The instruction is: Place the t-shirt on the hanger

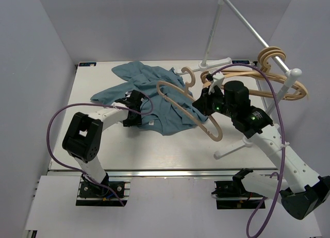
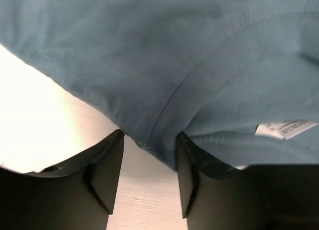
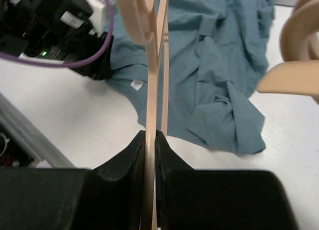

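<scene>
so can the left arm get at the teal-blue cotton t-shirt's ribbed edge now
Probably yes: the left hand is right at the teal-blue cotton t-shirt, its ribbed edge by the small white label lying between the spread fingers, nothing in the way.

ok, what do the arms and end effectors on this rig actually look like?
The left arm and right arm are white links with boxy black joint housings. A purple cable runs along each. The left end effector and right end effector each have two black wedge-shaped fingers. Small green lights glow near the right wrist.
</scene>
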### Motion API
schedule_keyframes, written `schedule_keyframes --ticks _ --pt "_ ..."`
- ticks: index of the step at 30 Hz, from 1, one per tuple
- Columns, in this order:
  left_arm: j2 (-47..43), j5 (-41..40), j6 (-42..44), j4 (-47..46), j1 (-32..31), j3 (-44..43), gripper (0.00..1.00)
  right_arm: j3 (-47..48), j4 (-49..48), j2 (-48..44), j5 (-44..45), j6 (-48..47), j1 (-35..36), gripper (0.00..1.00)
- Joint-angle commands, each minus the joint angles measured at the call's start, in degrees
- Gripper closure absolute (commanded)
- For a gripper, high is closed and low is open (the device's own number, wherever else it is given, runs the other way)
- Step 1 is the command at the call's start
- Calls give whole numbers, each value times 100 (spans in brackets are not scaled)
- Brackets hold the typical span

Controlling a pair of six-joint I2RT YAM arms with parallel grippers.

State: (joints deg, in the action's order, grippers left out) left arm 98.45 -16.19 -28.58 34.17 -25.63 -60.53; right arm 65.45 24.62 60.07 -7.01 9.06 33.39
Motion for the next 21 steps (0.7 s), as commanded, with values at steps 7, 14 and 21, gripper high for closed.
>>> schedule_keyframes --ticks 7,14,21 --pt "-265 -596 -254 81 5 -407 73 -656 -107 -180 -1154 -475 28 100" --pt "-195 -535 -315 203 5 -451 100 -1297 -756 -242 -2103 -748 45 100" --pt "-801 -465 -289 248 5 -266 100 -1403 -1240 74 -2068 -1089 115 100"
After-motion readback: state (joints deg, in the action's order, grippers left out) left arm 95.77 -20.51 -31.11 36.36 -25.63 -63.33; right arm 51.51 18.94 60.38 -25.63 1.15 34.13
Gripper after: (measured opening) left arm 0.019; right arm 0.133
